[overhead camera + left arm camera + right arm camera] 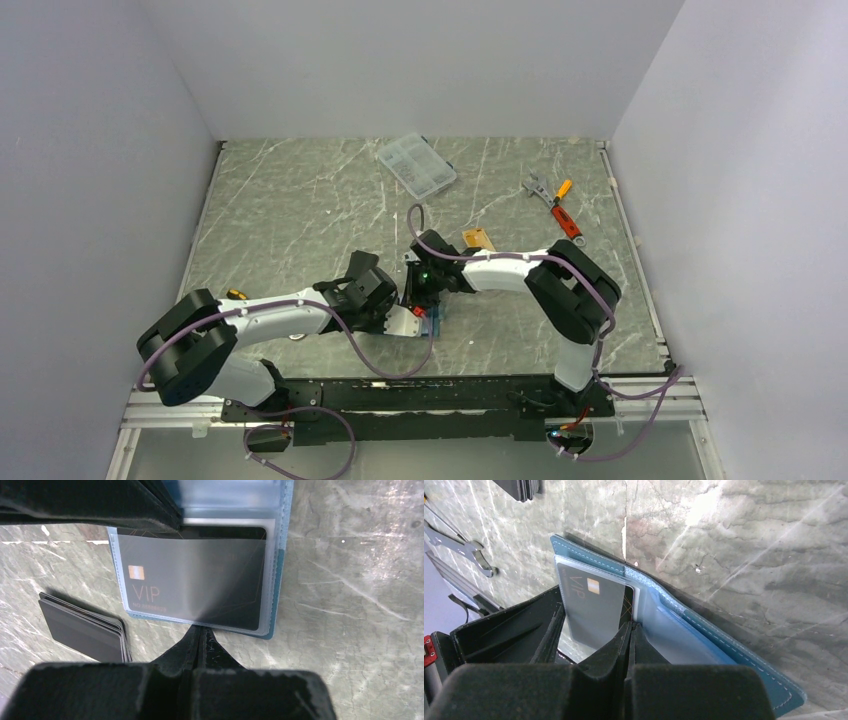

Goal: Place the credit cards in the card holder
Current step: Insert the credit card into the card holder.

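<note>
The teal card holder (279,580) lies open on the table between both arms, seen as a blue patch (437,319) from above. A dark card (195,580) printed VIP sits inside its clear sleeve (591,612). My left gripper (202,630) is shut, its tips touching the near edge of that sleeve. My right gripper (630,625) is also shut, with its tips at the sleeve beside the card; I cannot tell if it pinches the plastic. A stack of dark credit cards (82,630) lies on the table left of the holder. An orange-gold card (478,238) shows behind the right arm.
A clear compartment box (415,165) stands at the back centre. A wrench (537,186) and orange-handled tools (562,205) lie at the back right; a different tool, at the front left, shows in the right wrist view. The two grippers (418,305) are close together.
</note>
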